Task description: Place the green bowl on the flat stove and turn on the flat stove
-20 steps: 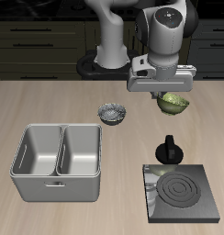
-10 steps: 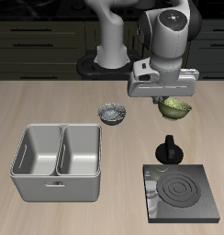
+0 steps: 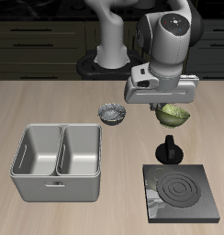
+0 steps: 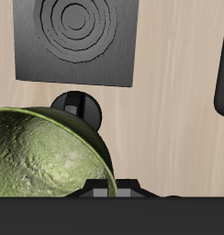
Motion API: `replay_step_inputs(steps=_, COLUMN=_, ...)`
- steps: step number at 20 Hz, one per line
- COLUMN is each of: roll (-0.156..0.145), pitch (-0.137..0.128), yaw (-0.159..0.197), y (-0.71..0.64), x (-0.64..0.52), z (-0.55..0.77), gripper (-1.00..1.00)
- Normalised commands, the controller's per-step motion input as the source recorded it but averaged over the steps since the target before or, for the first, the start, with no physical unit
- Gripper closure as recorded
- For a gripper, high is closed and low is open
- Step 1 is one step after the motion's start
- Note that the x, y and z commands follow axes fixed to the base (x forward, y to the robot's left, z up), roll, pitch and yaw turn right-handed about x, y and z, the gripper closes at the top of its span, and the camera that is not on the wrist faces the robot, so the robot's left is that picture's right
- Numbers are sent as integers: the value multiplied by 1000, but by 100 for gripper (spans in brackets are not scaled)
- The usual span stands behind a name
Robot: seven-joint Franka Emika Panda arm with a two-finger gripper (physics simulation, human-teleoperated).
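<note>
The green bowl hangs in the air under my gripper, which is shut on its rim. It is above the table, a short way behind the flat stove. In the wrist view the green bowl fills the near field, its mottled inside showing, with the flat stove and its ringed top beyond. The stove's black knob stands at the stove's back edge, almost under the bowl; the same knob shows just past the bowl's rim in the wrist view.
A grey-white patterned bowl sits on the table beside the gripper. A grey metal double-basin tray stands nearer the front edge, away from the stove. A dark object shows at the wrist view's edge.
The gripper has carried the green bowl lower and nearer the table's front edge, toward the stove's knob. Nothing else has moved.
</note>
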Motion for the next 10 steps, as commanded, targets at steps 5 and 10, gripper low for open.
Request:
replay_step_inputs(steps=5, roll=6, pitch=-15, yaw=1, y=45, x=292, z=111, gripper=100)
replay_step_inputs(steps=10, roll=33, pitch=-32, yaw=-12, y=54, x=228, z=96, gripper=100)
